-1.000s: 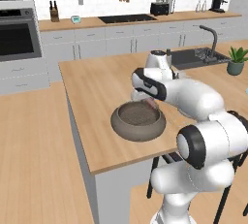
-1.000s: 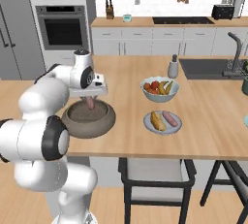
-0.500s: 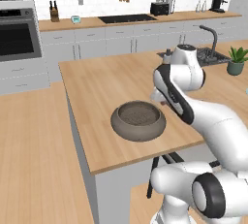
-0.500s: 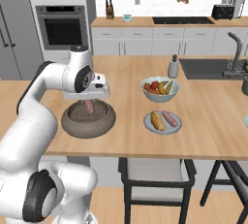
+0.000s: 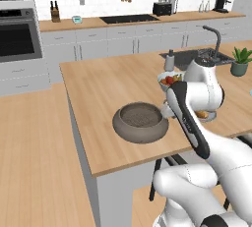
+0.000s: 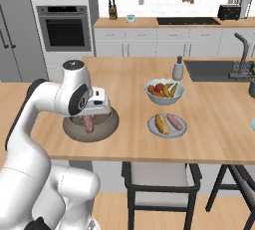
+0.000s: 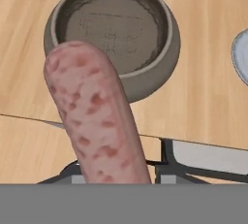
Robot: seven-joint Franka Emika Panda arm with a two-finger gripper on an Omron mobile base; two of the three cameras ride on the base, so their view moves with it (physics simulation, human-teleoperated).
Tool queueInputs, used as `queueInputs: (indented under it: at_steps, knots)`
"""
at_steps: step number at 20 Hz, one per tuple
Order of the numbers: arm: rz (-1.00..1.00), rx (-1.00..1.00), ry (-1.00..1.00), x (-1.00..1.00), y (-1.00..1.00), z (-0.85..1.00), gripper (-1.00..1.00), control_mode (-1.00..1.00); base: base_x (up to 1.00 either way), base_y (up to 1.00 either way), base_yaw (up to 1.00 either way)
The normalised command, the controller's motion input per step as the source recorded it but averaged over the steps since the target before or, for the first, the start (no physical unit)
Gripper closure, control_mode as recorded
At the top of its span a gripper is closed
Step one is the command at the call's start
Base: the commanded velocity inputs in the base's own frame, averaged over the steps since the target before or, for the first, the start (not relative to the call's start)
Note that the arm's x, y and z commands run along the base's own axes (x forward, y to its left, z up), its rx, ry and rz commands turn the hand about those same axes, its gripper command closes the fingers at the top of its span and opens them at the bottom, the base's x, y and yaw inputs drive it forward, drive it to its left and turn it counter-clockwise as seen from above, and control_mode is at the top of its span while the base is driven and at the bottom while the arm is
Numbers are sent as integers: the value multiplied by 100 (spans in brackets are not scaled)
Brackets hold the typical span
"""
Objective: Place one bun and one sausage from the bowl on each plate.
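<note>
Where the left base view looks over the counter [image 5: 106, 88], the dark bowl [image 5: 141, 121] sits near the front edge, its inside bare; the arm hides most of a plate [image 5: 206, 116] and part of the fruit bowl [image 5: 170, 79].

Right base view — the gripper [image 6: 88, 123] hangs over the bowl [image 6: 91, 124] with a sausage [image 6: 88, 123] dangling upright, clamped between its fingers. Another sausage [image 6: 174, 121] and bun [image 6: 161, 124] lie on the plate [image 6: 167, 126].

Hand view — the sausage [image 7: 94, 115] looms close; fingertips show on either side of it.
</note>
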Motion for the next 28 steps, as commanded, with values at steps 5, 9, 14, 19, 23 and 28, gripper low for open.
queueInputs:
  at_steps: [5,9,14,19,23,28]
  knots:
    - [0,0,0,0,0,0,100,100,-16,-6,0]
    - [0,0,0,0,0,0,100,100,-100,-92,-15]
    - [0,0,0,0,0,0,100,100,-25,-98,-18]
    - [0,0,0,0,0,0,100,100,15,-100,-11]
    - [0,0,0,0,0,0,100,100,4,-100,-6]
    - [0,0,0,0,0,0,100,100,15,-100,-1]
